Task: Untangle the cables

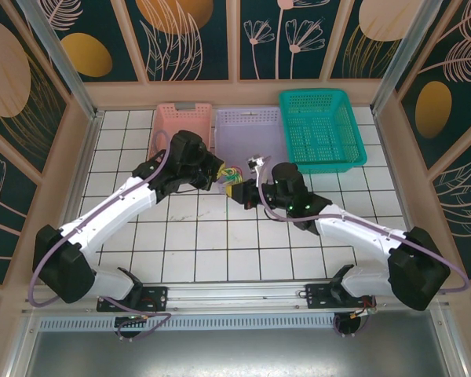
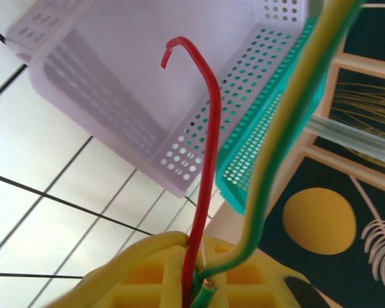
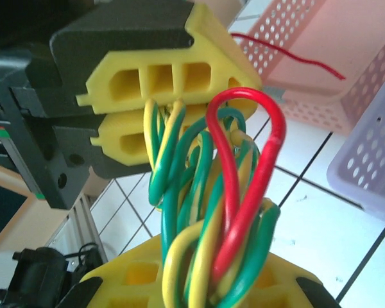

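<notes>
The cables [image 1: 233, 173] form a small yellow, green and red bundle held between both grippers above the tiles, just in front of the lilac basket. My left gripper [image 1: 220, 176] is shut on its end of them. In the left wrist view a red cable [image 2: 206, 160] and a yellow-green cable [image 2: 277, 138] rise from between its yellow fingers [image 2: 141, 282]. My right gripper [image 3: 212, 285] is shut on looped green, yellow and red cables [image 3: 208, 192]. These run up to the left gripper [image 3: 170, 109] close above. The red cable's free end sticks out from the left gripper.
Three baskets stand along the back wall: pink [image 1: 166, 119], lilac [image 1: 251, 118] and teal [image 1: 322, 100]. The lilac basket's corner [image 2: 173, 173] is right behind the bundle. White tiled floor [image 1: 204, 236] stretches between the arms and the front rail.
</notes>
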`<action>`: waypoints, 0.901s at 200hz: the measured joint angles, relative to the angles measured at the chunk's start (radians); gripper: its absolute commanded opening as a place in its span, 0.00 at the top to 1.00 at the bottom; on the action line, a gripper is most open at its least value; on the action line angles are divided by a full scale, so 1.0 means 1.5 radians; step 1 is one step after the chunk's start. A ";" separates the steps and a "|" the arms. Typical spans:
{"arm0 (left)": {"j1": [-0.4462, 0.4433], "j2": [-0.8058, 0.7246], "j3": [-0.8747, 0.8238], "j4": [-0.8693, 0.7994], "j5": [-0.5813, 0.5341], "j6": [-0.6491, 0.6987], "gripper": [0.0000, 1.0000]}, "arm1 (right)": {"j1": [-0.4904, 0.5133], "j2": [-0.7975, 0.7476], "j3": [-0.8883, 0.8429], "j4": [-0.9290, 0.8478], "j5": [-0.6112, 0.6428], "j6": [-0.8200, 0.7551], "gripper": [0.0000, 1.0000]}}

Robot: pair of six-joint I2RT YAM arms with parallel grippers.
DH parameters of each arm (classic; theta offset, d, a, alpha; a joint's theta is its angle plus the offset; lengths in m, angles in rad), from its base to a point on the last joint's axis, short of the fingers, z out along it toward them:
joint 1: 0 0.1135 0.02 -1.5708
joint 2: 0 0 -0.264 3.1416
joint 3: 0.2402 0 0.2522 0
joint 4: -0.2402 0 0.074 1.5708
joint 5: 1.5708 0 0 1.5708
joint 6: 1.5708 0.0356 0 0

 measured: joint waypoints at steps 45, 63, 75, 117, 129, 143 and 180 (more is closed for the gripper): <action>0.002 0.016 0.024 -0.029 0.025 0.059 0.77 | -0.045 -0.003 0.004 -0.033 -0.077 -0.004 1.00; 0.005 0.014 0.024 -0.013 0.037 0.069 0.53 | -0.085 -0.020 -0.010 -0.024 -0.121 0.016 1.00; 0.013 0.009 0.017 0.009 0.043 0.062 0.44 | -0.113 -0.025 -0.017 -0.025 -0.144 0.026 1.00; 0.004 -0.038 -0.034 0.075 0.057 -0.002 0.25 | -0.129 -0.012 -0.015 -0.058 -0.179 0.026 1.00; -0.008 -0.036 -0.034 0.081 0.064 -0.013 0.25 | -0.130 -0.009 -0.015 -0.059 -0.180 0.026 1.00; -0.022 -0.031 -0.033 0.080 0.072 -0.017 0.25 | -0.130 -0.008 -0.014 -0.059 -0.182 0.026 1.00; -0.039 -0.017 -0.032 0.062 0.082 -0.017 0.23 | -0.127 -0.006 -0.002 -0.060 -0.181 0.026 1.00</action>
